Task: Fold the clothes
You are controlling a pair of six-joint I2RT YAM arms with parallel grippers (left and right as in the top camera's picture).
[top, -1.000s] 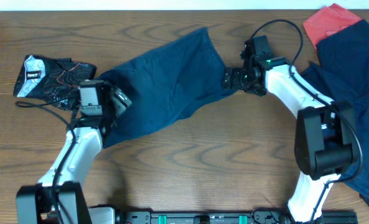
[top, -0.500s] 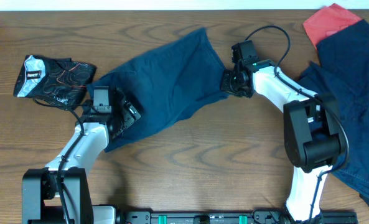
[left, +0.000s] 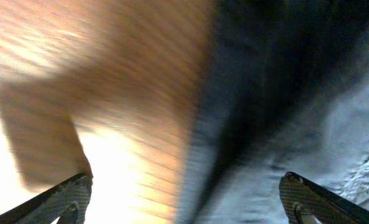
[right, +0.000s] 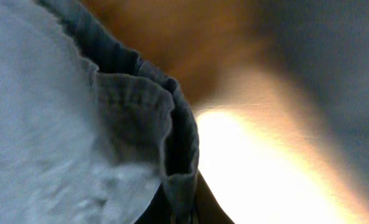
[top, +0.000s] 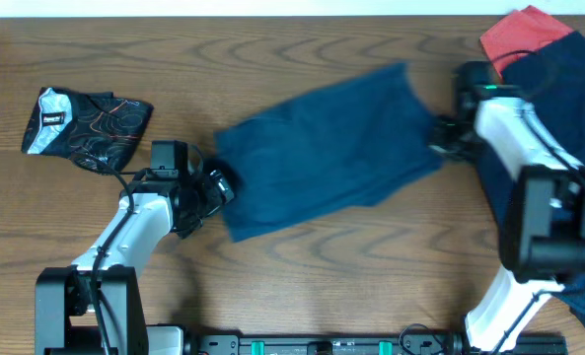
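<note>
One dark navy garment (top: 322, 148) lies spread across the middle of the table. My right gripper (top: 442, 140) is shut on its right edge; the right wrist view shows the folded hem (right: 172, 137) running down into the closed jaws of that gripper (right: 184, 211). My left gripper (top: 219, 187) stands open at the garment's left end, and in the left wrist view its gripper (left: 187, 199) straddles the cloth's edge (left: 284, 106) with nothing held. A small black garment (top: 80, 123) with orange lines and a silver patch lies at the far left. A red garment (top: 517, 35) sits at the back right.
A heap of more navy cloth (top: 573, 128) covers the right edge of the wooden table (top: 302, 266) and runs under the right arm. Both arm bases stand at the front edge.
The right gripper has shut on the navy garment's edge and dragged it to the right. The cloth slid out from under the left gripper, which shifted slightly right and stayed open.
</note>
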